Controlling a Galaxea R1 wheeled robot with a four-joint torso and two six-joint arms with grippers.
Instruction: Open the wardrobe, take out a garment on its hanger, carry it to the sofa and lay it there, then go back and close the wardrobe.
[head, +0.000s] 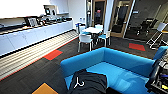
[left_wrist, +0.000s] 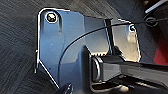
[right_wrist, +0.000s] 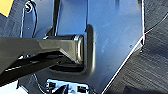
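The bright blue sofa (head: 117, 62) stands in the near middle of the head view, its low back toward the room. A black garment (head: 92, 83) lies crumpled on the seat at the near left end. Its pale hanger hook (head: 79, 82) rests on top of the fabric. A black container of odds and ends (head: 155, 76) stands at the right edge, beside the sofa's right end. In both wrist views, dark carpet (left_wrist: 17, 50) (right_wrist: 152, 65) lies beneath the arms.
A long white counter (head: 30, 36) runs along the left wall. A small white table (head: 92, 30) with white-and-teal chairs (head: 85, 40) stands beyond the sofa. Glass doors (head: 122, 17) are at the back. Red (head: 53, 54) and orange (head: 45, 89) carpet tiles mark the dark floor.
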